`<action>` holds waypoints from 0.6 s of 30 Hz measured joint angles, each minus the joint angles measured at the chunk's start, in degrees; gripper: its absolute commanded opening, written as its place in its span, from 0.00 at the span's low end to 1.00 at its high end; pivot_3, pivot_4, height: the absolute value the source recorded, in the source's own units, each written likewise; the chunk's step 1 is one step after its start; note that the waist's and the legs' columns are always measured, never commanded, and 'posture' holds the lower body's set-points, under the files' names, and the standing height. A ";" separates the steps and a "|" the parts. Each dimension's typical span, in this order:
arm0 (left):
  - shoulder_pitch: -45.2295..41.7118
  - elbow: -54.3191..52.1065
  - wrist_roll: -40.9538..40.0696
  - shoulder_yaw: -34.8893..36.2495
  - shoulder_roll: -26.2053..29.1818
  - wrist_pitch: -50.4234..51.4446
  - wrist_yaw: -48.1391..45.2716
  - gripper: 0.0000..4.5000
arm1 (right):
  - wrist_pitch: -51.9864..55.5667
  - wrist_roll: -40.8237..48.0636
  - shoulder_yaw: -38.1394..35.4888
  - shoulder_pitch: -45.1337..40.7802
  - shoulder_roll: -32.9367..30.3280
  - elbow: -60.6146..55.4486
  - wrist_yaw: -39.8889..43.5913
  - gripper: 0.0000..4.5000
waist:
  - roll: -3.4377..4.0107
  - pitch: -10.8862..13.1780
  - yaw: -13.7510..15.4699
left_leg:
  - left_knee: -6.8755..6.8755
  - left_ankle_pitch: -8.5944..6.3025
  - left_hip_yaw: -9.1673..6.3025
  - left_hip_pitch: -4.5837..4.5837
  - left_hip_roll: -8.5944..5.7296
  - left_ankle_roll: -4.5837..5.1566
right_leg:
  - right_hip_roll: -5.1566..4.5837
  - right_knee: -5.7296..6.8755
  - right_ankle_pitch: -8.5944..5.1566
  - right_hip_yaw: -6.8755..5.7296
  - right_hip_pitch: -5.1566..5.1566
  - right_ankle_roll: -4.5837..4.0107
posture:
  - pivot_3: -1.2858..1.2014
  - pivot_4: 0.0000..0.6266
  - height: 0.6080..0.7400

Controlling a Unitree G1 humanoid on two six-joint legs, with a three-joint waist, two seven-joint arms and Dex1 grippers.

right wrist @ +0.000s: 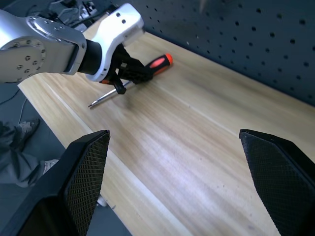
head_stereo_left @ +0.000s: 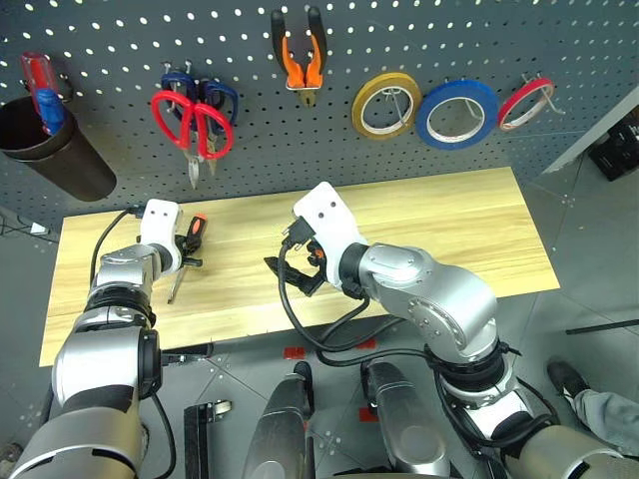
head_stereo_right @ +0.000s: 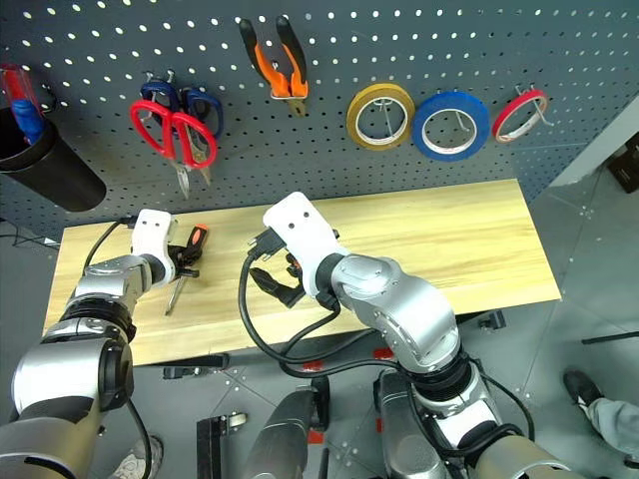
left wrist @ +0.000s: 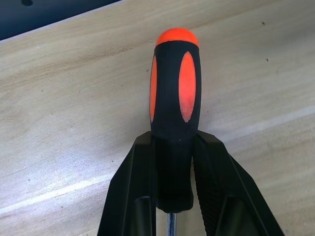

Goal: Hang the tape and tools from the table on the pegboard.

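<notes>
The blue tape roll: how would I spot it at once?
Look at the dark grey pegboard above the wooden table. Three rolls hang at its right side; the flat blue tape roll is the middle and largest one, between a yellow roll and a thin red roll.

Right gripper (right wrist: 174, 182) fingers spread wide over bare table (right wrist: 197, 147); beyond, left gripper (right wrist: 129, 73) clamps the screwdriver (right wrist: 133, 78) lying on the wood, pegboard (right wrist: 256, 44) behind.

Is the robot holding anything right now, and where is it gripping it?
The left gripper is shut on the screwdriver, at the shaft end of its handle. The right gripper is open and holds nothing.
</notes>
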 measured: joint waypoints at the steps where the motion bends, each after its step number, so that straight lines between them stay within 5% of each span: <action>1: 1.00 -0.82 -0.10 0.02 0.47 -0.33 -0.52 0.16 | -0.45 1.10 0.15 0.00 -0.76 -0.20 1.35 1.00 | -0.02 -0.05 -0.20 | 0.00 0.02 0.00 0.00 0.00 -0.04 | 0.00 0.00 0.00 -0.01 -0.01 0.00 | 0.40 0.62 1.00; 8: 15.75 -16.71 -3.29 2.14 2.28 -0.59 -3.61 0.16 | -7.38 3.14 2.25 0.22 -5.88 -0.61 7.59 1.00 | -0.39 -1.26 -1.48 | -0.07 0.17 0.04 -0.06 0.01 -0.28 | -0.01 0.00 0.01 -0.08 -0.24 -0.01 | 0.41 0.40 1.00; 14: 38.86 -51.03 -8.51 9.40 0.94 4.99 -0.20 0.16 | -17.31 1.29 4.73 0.13 -9.77 -0.04 11.33 1.00 | -0.55 -4.14 -1.16 | -0.13 0.20 0.07 -0.19 0.03 -0.35 | -0.01 -0.04 0.02 -0.13 -0.39 -0.03 | 0.41 0.28 1.00; 18: 52.45 -74.79 -9.16 13.17 -5.31 3.61 5.65 0.16 | -22.13 1.43 4.89 0.40 -10.00 0.06 13.45 1.00 | -0.35 -7.37 -0.98 | -0.10 0.18 0.11 -0.12 -0.01 -0.33 | -0.05 -0.13 0.02 -0.13 -0.20 -0.03 | 0.42 0.20 1.00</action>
